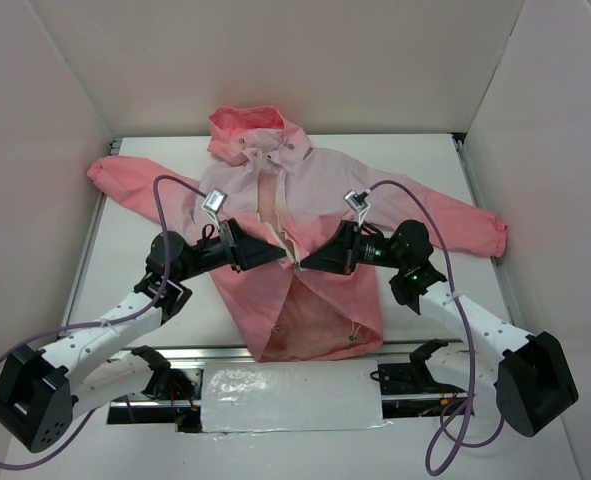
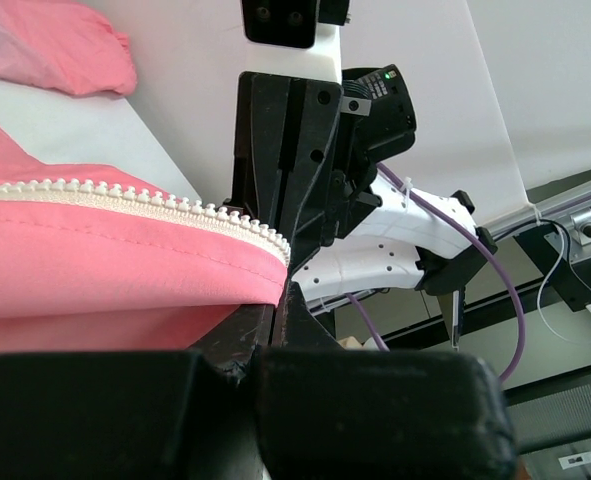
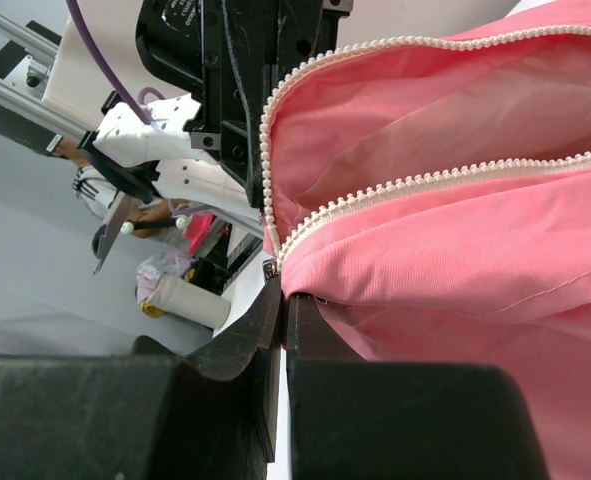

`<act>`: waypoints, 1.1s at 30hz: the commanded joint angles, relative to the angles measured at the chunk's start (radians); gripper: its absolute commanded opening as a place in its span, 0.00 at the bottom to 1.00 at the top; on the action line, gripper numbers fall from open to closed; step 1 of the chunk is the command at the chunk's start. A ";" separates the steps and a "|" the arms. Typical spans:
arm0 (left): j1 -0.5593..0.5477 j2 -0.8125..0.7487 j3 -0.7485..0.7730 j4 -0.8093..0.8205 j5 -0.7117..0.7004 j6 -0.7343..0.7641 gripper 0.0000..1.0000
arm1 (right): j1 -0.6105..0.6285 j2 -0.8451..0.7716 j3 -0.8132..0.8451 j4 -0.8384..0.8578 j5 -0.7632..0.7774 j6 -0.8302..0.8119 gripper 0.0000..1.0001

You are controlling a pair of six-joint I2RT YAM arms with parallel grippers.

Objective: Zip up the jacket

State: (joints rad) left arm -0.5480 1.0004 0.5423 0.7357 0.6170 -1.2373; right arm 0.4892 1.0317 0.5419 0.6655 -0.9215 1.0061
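The jacket (image 1: 305, 310) is laid flat on the white table (image 1: 405, 160), with the hood (image 1: 250, 125) at the far side and the coral hem toward the arm bases. The 2 sleeves are spread outward, one to the left (image 1: 125, 180) and one to the right (image 1: 465, 220). The left gripper (image 1: 280, 253) and the right gripper (image 1: 308, 262) are brought in from opposite sides and are seen tip to tip at the front opening, about midway down the garment. In the left wrist view, the fingers (image 2: 375, 410) are clenched, and pink fabric is pinched between them just below a row of white zipper teeth (image 2: 125, 195); the other gripper is seen directly opposite, very close. In the right wrist view, the fingers (image 3: 405, 420) are likewise clamped together on the edge of the pink fabric. There, 2 rows of white teeth (image 3: 425, 180) are seen converging to a point just above the fingertips, and the cloth is parted between them farther out. A small metal piece is visible at that meeting point, but it cannot be told whether it is the slider. Below the grippers, in the top view, the 2 front panels are seen lying wide apart toward the hem.
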 commanded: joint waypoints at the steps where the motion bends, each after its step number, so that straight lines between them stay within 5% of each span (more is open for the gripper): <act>1: 0.003 0.003 0.010 0.119 0.029 -0.010 0.00 | -0.009 0.008 0.013 0.114 -0.027 0.022 0.00; 33: 0.003 0.029 0.004 0.177 0.046 -0.030 0.00 | -0.043 0.080 0.032 0.304 -0.076 0.144 0.00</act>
State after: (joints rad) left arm -0.5453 1.0328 0.5423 0.8238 0.6353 -1.2648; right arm 0.4515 1.1049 0.5419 0.8650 -0.9710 1.1343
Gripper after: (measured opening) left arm 0.037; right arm 0.033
